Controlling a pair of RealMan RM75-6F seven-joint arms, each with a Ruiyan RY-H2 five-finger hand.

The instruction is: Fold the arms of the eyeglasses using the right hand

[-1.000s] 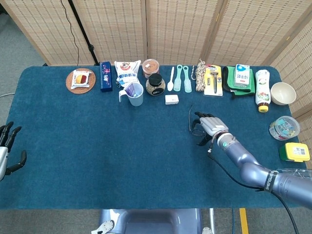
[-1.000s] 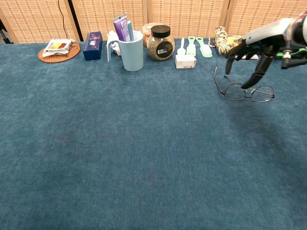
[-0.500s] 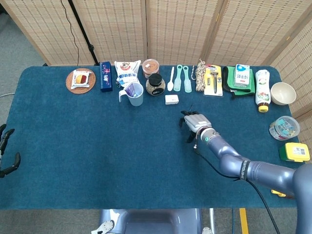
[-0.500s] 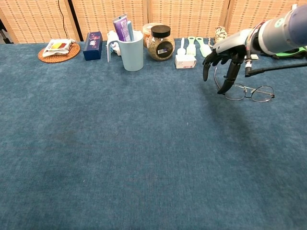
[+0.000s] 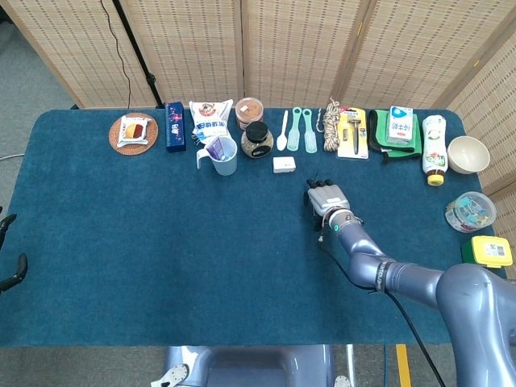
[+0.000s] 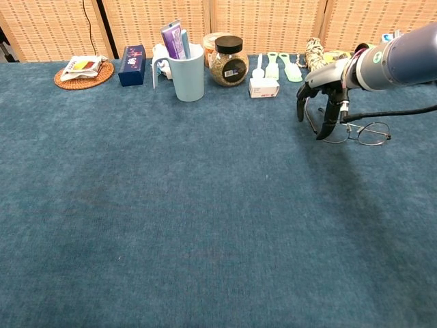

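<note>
Right of desk centre, right hand (image 6: 321, 96) hangs palm-down over the left end of the eyeglasses (image 6: 349, 130), fingers (image 6: 332, 117) curled downward like a claw with tips at or just above the near temple arm; from the chest view I can't tell whether they touch the frame, and nothing looks gripped, so call it not holding anything. Head view has the hand (image 5: 326, 201) covering the glasses almost entirely, no help there. Eyeglasses lie flat on the blue desk (image 6: 171, 219), lenses to the right of the hand, one arm still sticking out toward the back row, so folding not done yet. Judgement for this step: hook a fingertip behind the open arm near its free end, sweep it inward toward the lenses in a slow arc, keep pressure light so the frame doesn't skate on the cloth; a second finger pinning the bridge or hinge side would stop rotation. Avoid pressing on the lenses. Behind the hand sit a small white box (image 6: 263, 87), a dark-lidded jar (image 6: 228, 61) and a light blue mug (image 6: 186, 72), well apart, not in the sweep path. Left hand (image 5: 10, 270) barely shows at the far left desk edge, state unreadable.
</note>
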